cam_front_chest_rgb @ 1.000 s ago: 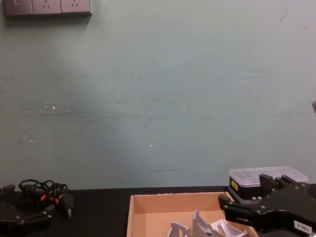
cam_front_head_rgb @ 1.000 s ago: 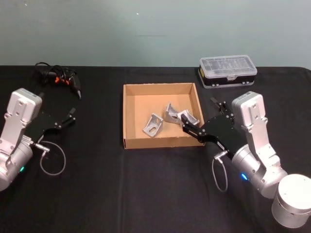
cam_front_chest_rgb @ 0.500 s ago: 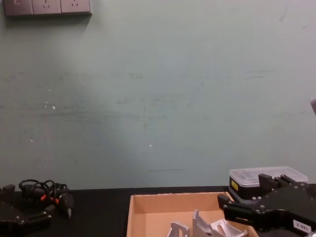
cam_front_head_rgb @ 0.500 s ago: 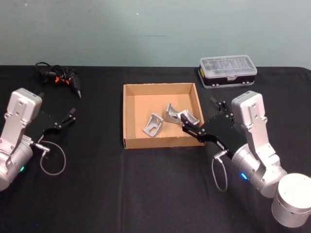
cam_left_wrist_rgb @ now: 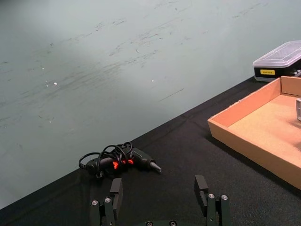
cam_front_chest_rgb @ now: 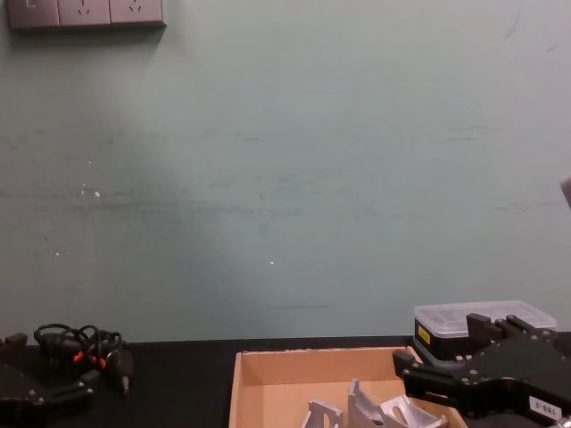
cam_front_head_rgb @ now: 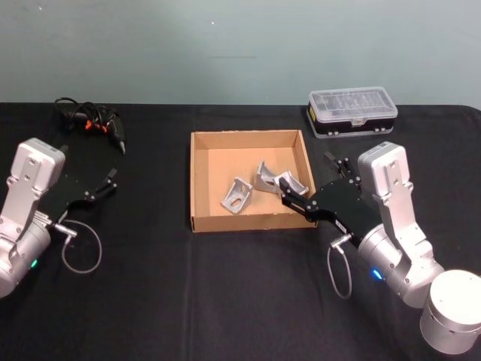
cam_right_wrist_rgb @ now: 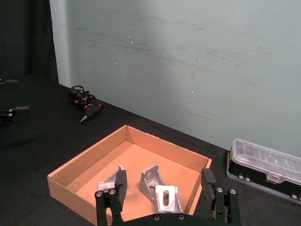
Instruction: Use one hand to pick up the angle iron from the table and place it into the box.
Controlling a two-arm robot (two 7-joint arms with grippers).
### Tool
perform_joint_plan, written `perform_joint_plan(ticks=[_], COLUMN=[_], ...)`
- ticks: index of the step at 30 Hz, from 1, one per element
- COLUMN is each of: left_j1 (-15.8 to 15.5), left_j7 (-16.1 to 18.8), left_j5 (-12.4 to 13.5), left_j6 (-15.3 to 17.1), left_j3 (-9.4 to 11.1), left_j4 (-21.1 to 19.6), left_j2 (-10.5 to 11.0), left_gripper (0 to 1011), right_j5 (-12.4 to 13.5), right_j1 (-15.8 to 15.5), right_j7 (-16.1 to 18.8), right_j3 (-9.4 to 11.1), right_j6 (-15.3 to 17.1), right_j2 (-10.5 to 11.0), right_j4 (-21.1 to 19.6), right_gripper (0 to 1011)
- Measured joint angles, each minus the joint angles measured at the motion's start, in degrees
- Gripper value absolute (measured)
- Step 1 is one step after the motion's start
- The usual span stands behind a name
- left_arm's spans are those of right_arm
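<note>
Over the box's [cam_front_head_rgb: 203, 180] right wall, the right gripper [cam_front_head_rgb: 316, 188] has stayed put, fingers wide, brackets [cam_front_head_rgb: 259, 188] already inside.

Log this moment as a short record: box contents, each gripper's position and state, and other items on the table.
Box: shallow tan cardboard tray, open-topped
Contents: three silver angle irons
Right gripper: open, empty, over the tray's right wall
Left gripper: open, empty, parked left of the tray
Table: matte black tabletop
Other items: black case with clear lid; black corded tool
</note>
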Motion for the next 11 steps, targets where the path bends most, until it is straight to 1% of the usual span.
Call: perform_joint_plan(ticks=[11], left_j1=[0.0], left_j7=[0.0], left_j5=[0.0], left_j6=[0.0], left_j3=[0.0], left_j4=[0.0], left_j2=[0.0], left_gripper=[1000], right_j5=[0.0], right_j1=[0.0], right_j7=[0.0], right_j3=[0.0], right_j6=[0.0], right_j2=[0.0], right_j4=[0.0], right_gripper=[1003])
